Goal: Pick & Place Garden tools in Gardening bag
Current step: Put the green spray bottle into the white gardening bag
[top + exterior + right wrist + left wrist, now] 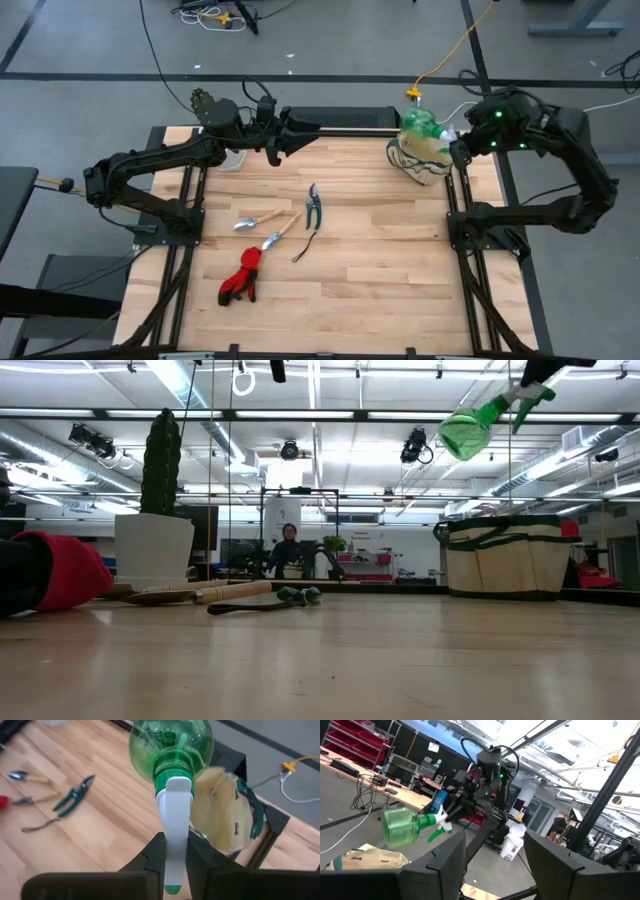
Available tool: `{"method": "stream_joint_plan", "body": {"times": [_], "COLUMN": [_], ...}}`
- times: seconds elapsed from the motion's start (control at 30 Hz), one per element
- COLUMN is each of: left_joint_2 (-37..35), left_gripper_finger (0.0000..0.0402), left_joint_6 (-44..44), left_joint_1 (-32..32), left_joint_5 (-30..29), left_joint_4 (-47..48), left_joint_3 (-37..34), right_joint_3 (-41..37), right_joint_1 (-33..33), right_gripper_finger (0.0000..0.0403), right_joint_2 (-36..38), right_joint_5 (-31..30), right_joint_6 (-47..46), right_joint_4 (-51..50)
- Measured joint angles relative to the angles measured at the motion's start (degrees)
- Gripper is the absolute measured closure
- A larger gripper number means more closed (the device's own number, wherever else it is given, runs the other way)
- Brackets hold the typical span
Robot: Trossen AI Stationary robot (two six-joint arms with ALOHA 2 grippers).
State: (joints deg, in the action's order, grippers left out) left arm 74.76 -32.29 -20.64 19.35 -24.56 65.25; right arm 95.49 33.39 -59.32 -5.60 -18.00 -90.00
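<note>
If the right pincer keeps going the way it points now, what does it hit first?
Probably the gardening bag. The right pincer, shut on the green sprayer, points down toward the bag's open top, though the sprayer would meet it first; depth is unclear.

sprayer [421, 124] above bag [421, 160], table's far right | shears [314, 205], gloves [241, 277] centre-left

A: Between the right gripper's [172, 851] dark jaws? A clear green plastic sprayer bottle [171, 747] with a white trigger head.

B: Beyond them, the rounded fabric bag [227, 810] is beige, trimmed dark green; the table [380, 260] pale wood.
</note>
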Motion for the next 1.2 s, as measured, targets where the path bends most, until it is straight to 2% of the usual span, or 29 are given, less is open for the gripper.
{"method": "stream_joint_plan", "body": {"times": [0.4,0.67,0.87,1.2], "left_joint_2": [0.00,0.00,0.02,0.02], "left_gripper_finger": [0.0193,0.0193,0.0193,0.0193], "left_joint_6": [0.02,0.02,0.04,0.04], "left_joint_1": [-0.02,-0.01,-0.02,0.00], "left_joint_5": [0.00,1.61,1.60,1.55], "left_joint_4": [0.00,0.00,0.00,0.01], "left_joint_3": [0.00,0.00,0.00,0.00], "right_joint_3": [-11.36,-12.66,-12.66,-12.66], "right_joint_1": [0.69,3.15,4.61,7.72], "right_gripper_finger": [0.0351,0.0351,0.0351,0.0351], "right_joint_2": [0.01,0.04,0.06,0.06], "right_joint_5": [0.02,-0.02,-2.99,-3.00], "right_joint_6": [-0.47,0.20,0.95,4.42], "right_joint_4": [-0.04,-0.02,0.00,0.00]}}
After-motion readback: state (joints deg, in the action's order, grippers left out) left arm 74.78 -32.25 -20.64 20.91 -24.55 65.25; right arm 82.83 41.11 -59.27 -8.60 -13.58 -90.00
